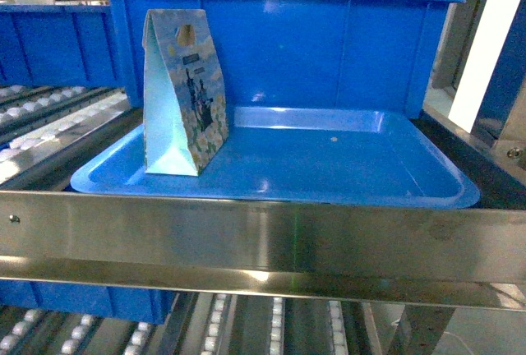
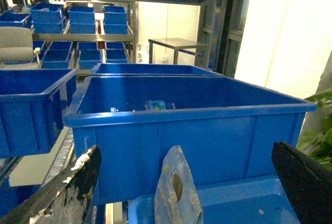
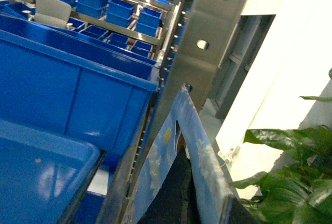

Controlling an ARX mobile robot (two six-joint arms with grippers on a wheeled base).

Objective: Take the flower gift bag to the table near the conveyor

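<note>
One flower gift bag (image 1: 182,92) stands upright on the blue tray (image 1: 345,166), near its left end, before a blue bin (image 1: 329,43). Left gripper (image 2: 181,182) hovers wide open back from the bag; the right gripper's state cannot be told. A skewed closure could tip the bag.

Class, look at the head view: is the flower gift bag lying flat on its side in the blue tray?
No. The flower gift bag stands upright on its base at the left end of the blue tray.
</note>
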